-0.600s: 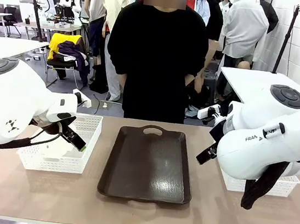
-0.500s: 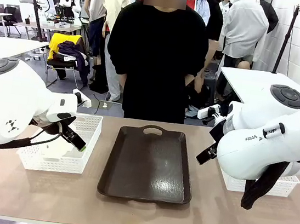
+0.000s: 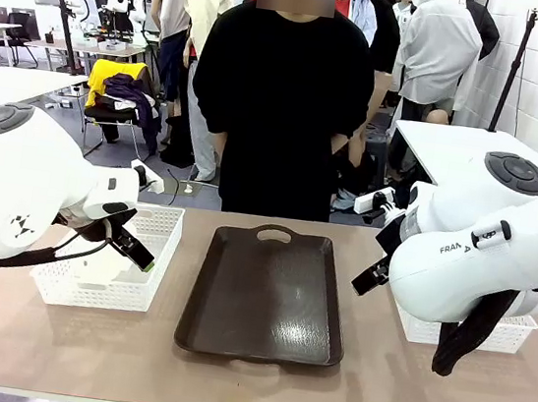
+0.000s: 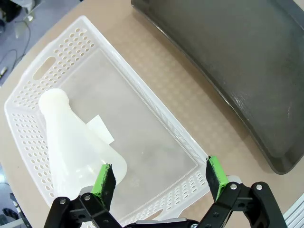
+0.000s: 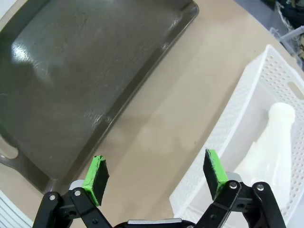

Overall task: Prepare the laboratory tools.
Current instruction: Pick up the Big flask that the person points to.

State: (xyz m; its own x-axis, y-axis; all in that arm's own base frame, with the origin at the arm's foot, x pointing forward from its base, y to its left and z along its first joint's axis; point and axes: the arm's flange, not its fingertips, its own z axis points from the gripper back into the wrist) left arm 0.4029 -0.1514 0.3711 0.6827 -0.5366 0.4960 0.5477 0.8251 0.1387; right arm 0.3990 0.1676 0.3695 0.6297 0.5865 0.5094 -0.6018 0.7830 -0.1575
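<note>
Two white robot arms hang over a shared table (image 3: 226, 374) as a person (image 3: 282, 104) in black stands at its far edge, arms behind the back. A dark brown tray (image 3: 266, 300) lies bare at the centre, its raised rim unbroken all round and its handle cut-out facing the person. Strips of open tabletop separate it from a white lattice basket on either side.

The left gripper (image 4: 160, 173) hovers above the left basket (image 4: 61, 52), jaws spread wide and holding nothing. One frosted-white flask (image 4: 76, 142) lies on its side against the basket's perforated long wall, neck towards the handle slot and wide base just under the left gripper's nearer green pad; whether pad and flask touch cannot be told. A small white slip (image 4: 100, 128) rests beside it, and the remaining basket floor is open.

The right gripper (image 5: 155, 172), jaws likewise wide apart and empty, hangs over the bare strip between the tray's long edge and the right basket (image 5: 247, 95), one pad above the basket's wall. The second flask (image 5: 273, 152) lies on its side inside that basket, neck pointing away from the gripper.
</note>
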